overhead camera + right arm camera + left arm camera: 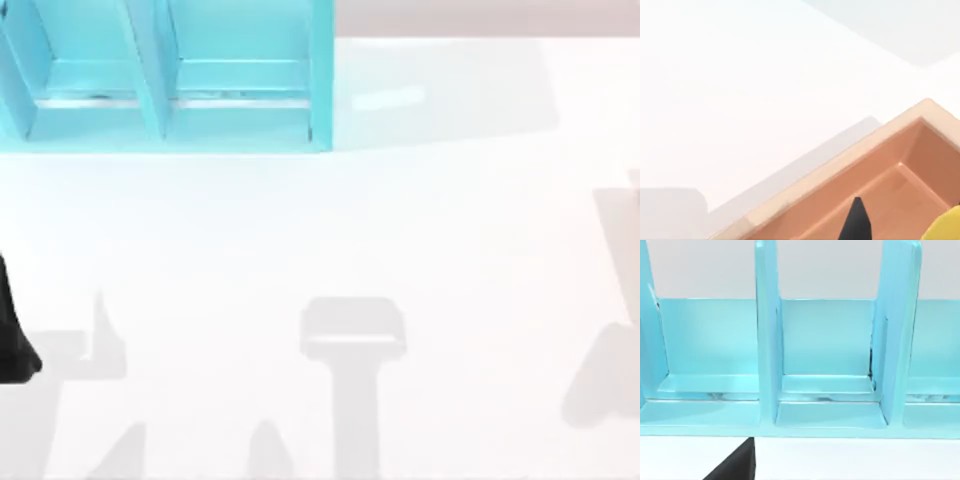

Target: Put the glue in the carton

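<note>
The right end effector point(857, 220) hangs over the open carton point(880, 185) with the glue point(945, 227) at its fingers, grip unclear, so it should lower well inside before letting go

The desk point(330, 230) is plain white. A blue shelf unit point(170, 75) with upright dividers stands on it at the far left, facing the left arm's jaws. A tan carton point(880, 200) sits on it beneath the right arm's jaws.
</note>
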Robot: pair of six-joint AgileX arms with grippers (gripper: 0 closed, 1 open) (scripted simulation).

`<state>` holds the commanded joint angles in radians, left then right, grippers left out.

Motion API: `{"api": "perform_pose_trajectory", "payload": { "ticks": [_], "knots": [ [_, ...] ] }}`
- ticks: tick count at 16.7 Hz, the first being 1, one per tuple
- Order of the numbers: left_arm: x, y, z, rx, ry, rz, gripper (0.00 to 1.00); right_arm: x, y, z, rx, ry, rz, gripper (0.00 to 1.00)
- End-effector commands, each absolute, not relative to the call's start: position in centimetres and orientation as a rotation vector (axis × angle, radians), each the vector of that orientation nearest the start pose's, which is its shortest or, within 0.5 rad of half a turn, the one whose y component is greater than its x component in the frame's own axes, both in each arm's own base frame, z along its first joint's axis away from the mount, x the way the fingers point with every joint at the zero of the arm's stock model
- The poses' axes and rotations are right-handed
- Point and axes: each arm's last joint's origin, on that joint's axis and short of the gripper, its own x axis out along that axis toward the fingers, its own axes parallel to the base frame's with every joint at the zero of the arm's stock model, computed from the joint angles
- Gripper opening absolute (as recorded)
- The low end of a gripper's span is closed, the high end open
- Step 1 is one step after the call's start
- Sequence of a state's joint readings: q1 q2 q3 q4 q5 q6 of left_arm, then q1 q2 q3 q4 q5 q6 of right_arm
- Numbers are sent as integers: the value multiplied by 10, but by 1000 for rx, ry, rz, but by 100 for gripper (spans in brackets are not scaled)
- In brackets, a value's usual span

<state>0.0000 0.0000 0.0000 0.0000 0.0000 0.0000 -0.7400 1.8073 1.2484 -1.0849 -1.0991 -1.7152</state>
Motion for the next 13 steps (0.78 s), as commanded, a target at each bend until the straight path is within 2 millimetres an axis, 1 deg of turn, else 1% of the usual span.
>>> {"api": "perform_pose_trajectory", "payload": {
  "ticks": [2, 3, 5, 7, 13],
  "knots": [
    [106, -1, 160, 0, 0, 0, 100, 235, -224, 186, -221, 433, 815, 0],
    [106, -1, 160, 0, 0, 0, 100, 225, -235, 180, -205, 437, 795, 0],
    [106, -1, 160, 0, 0, 0, 100, 210, -251, 170, -183, 439, 765, 0],
    [106, -1, 160, 0, 0, 0, 100, 203, -258, 166, -177, 437, 752, 0],
    [106, -1, 160, 0, 0, 0, 100, 205, -256, 165, -178, 437, 754, 0]
  ]
}}
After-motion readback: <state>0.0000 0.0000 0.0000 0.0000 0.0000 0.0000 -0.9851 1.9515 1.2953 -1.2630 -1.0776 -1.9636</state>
